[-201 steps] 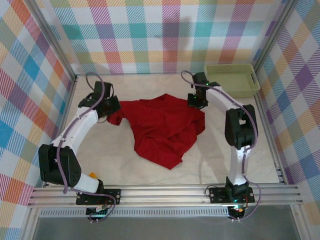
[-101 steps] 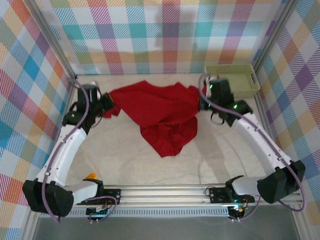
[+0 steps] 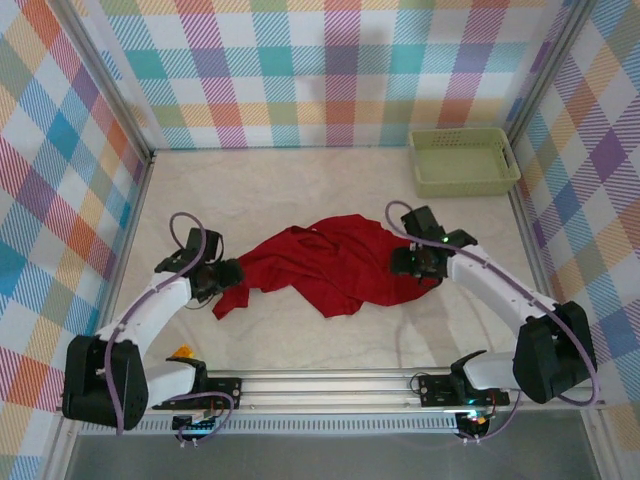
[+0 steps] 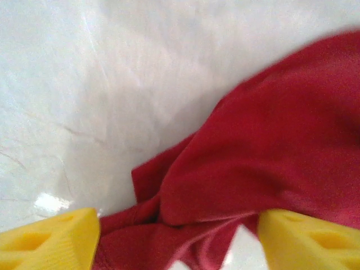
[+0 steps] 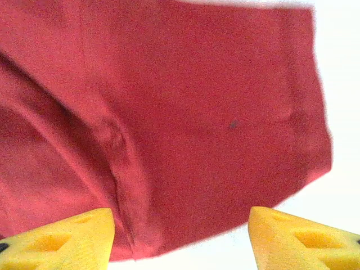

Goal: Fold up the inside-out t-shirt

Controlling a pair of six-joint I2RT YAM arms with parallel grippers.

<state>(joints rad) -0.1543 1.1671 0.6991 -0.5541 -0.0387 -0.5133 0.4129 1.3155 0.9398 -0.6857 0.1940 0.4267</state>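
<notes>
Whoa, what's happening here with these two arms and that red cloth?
Two robot arms are meant to fold a deep-red t-shirt, which lies rumpled and unfolded on the table. The left gripper sits at the shirt's left end and the right gripper at its right end, both open over the cloth. A pale green basket stands at the far right corner.

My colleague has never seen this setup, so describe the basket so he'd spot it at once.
Start at the table ringed by plaid walls and look to its far right corner. The basket sits there, a rigid, pale green open tub, unlike the crumpled red t-shirt at mid-table.
</notes>
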